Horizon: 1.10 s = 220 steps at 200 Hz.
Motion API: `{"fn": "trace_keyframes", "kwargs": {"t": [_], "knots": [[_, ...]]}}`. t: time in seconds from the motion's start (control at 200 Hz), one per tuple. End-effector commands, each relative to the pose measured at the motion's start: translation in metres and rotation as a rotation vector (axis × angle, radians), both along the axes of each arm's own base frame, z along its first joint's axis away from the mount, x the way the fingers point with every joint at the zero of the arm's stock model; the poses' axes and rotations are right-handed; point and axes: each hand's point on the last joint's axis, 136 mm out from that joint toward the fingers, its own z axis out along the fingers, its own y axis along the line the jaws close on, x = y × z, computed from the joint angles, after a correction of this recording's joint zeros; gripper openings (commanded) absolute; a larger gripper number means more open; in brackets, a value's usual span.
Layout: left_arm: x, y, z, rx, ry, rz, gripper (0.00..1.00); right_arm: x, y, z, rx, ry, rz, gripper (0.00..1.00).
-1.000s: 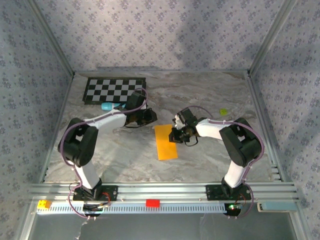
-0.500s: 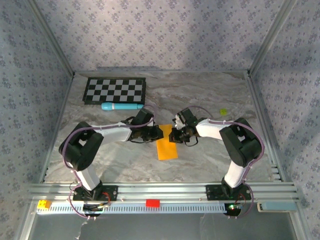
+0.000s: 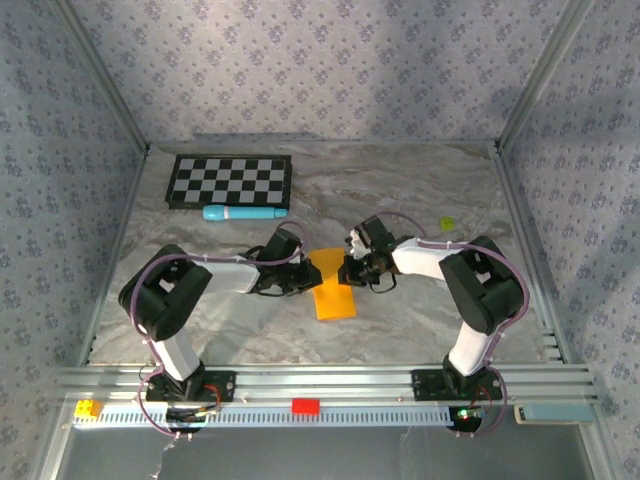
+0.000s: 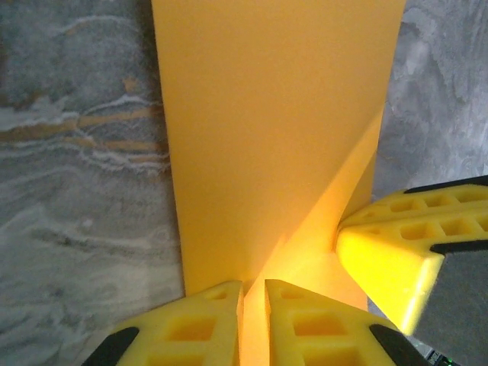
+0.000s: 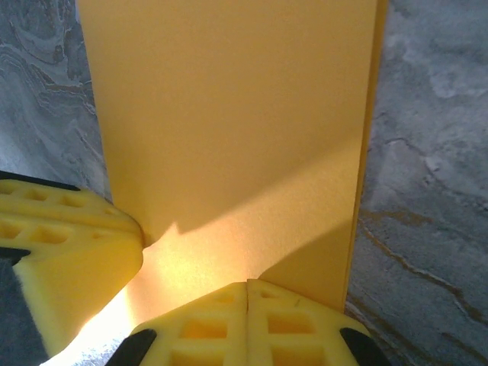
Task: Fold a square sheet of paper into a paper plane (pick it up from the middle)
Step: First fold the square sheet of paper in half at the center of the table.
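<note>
Left wrist view: the left fingers (image 4: 206, 328) are sitting almost together, leaving a thin slit, with their tips at one edge of the folded orange square sheet of paper (image 4: 267, 114). The sheet is stretching ahead of them on the grey marbled surface (image 4: 76, 229). The right fingers (image 5: 297, 320) are pressing together at the opposite edge. Bare surface is lying open beside both long edges.

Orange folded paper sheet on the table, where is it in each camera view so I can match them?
Top external: orange folded paper sheet at table centre, its far end between left gripper and right gripper.
Left wrist: sheet fills the upper middle.
Right wrist: sheet fills the upper middle.
Shared landmark: grey marbled tabletop flanking the sheet.
</note>
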Motion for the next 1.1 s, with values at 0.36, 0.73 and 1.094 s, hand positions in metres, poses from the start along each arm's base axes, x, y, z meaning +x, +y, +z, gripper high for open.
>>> {"fn": "trace_keyframes", "kwargs": {"t": [0.36, 0.73, 1.094], "knots": [[-0.032, -0.019, 0.019, -0.052, 0.017, -0.077, 0.15, -0.038, -0.045, -0.044, -0.218, 0.156, -0.036, 0.00], [-0.064, 0.005, -0.023, 0.026, 0.069, -0.105, 0.15, -0.041, -0.048, -0.045, -0.227, 0.158, -0.038, 0.00], [-0.066, -0.011, 0.020, -0.059, 0.014, -0.170, 0.17, -0.040, -0.047, -0.044, -0.225, 0.158, -0.038, 0.00]]}}
